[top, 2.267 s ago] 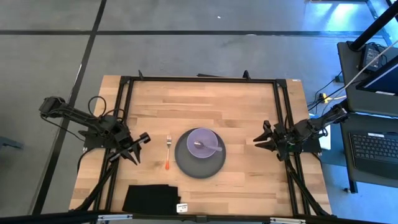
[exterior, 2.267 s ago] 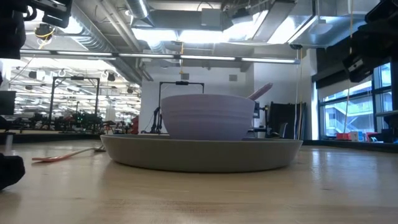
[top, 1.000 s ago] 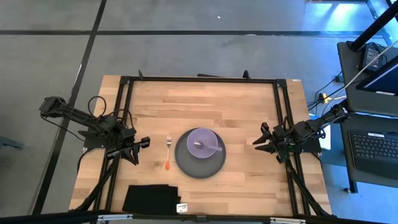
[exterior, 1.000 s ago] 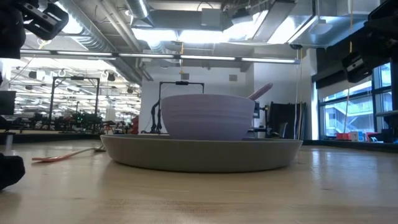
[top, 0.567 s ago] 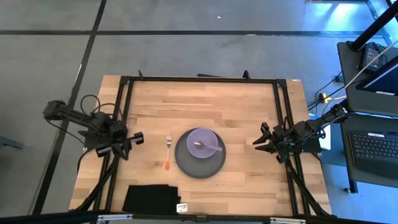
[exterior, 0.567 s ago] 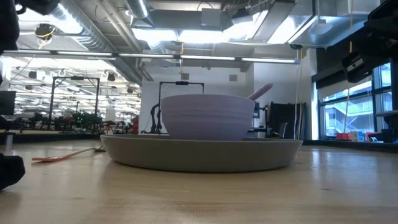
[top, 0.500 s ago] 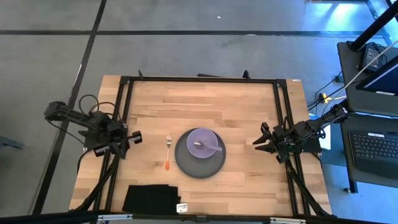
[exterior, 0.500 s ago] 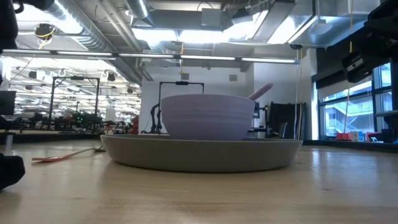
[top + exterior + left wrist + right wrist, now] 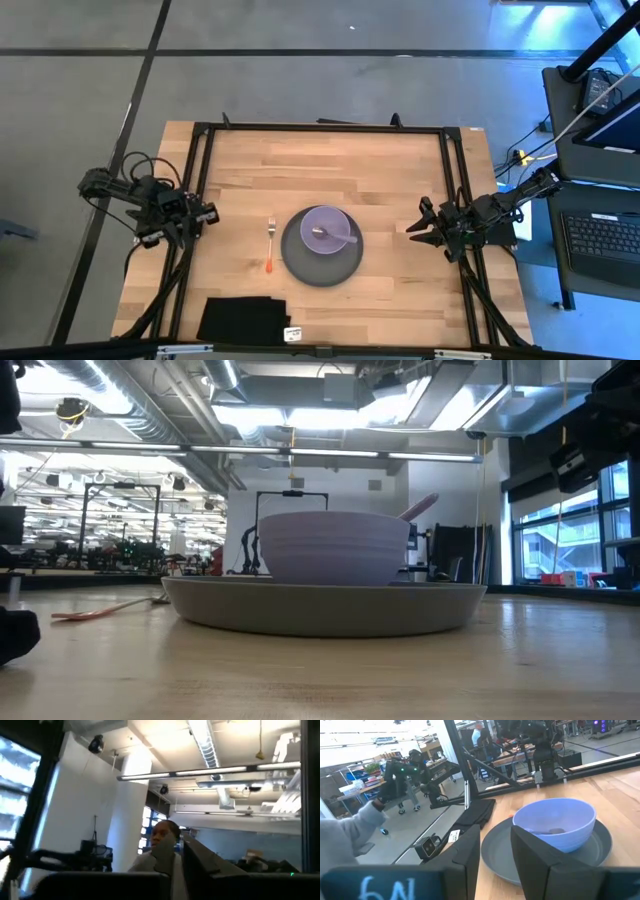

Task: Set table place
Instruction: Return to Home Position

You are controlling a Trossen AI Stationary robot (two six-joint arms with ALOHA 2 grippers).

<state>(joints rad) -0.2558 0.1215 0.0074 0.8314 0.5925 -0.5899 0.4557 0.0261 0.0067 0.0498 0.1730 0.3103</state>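
The dark grey plate [image 9: 322, 262] lies at the middle of the wood table [image 9: 400, 170]. The lilac bowl [image 9: 328, 229] stands on the plate, with the lilac-handled spoon [image 9: 337, 236] lying in it; the spoon's handle sticks up over the rim in the low view [image 9: 420, 507]. The orange-handled fork [image 9: 270, 247] lies flat on the table just left of the plate. My left gripper [image 9: 203, 215] is drawn back over the table's left edge, away from everything. My right gripper [image 9: 415, 228] is open and empty to the right of the plate, pointing at the bowl [image 9: 555, 822].
A folded black cloth [image 9: 240, 320] lies at the near left with a small white tag [image 9: 293, 333] beside it. The black rail frame [image 9: 320, 128] runs around the table. A person shows beyond the table in the left wrist view [image 9: 162, 850], and a sleeve shows in the right wrist view [image 9: 345, 835].
My left gripper has drawn back from beside the fork toward the table's left edge and has tipped upward, and it has left the low view. My right arm and the plate, bowl, spoon and fork have kept still.
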